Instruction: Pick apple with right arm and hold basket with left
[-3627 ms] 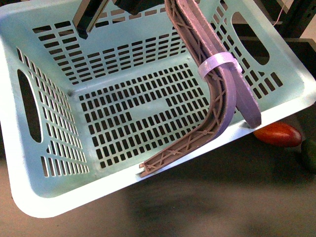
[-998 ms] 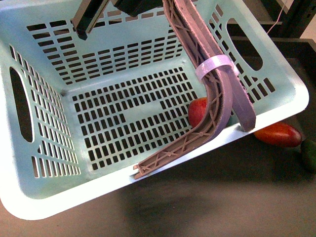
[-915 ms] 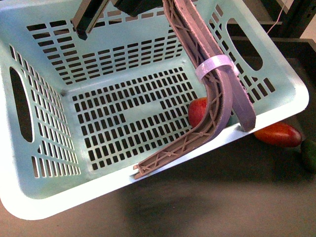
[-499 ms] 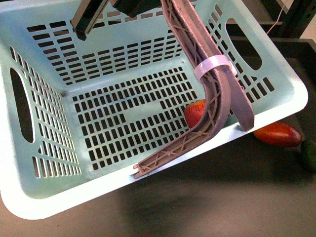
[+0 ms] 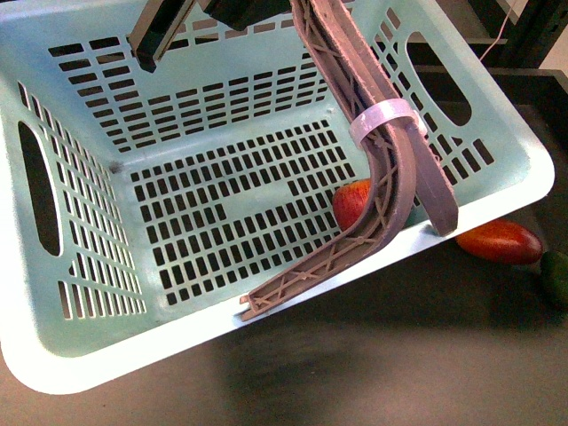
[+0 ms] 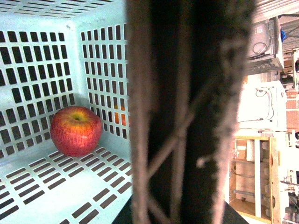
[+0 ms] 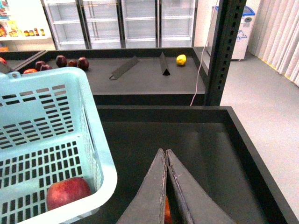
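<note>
The apple (image 6: pixel 75 130) lies on the floor of the basket (image 5: pixel 98 359), in the corner beneath its brown handle (image 5: pixel 390 177). The right gripper (image 7: pixel 164 156) is pressed together and empty outside the basket's rim, so picking looks finished. The left gripper (image 5: pixel 240 11) is at the handle's top, but I cannot tell its grip.

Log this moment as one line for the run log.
apple: in basket corner, not held | right gripper: shut, empty, outside basket | handle: fills left wrist view, grip unclear
</note>
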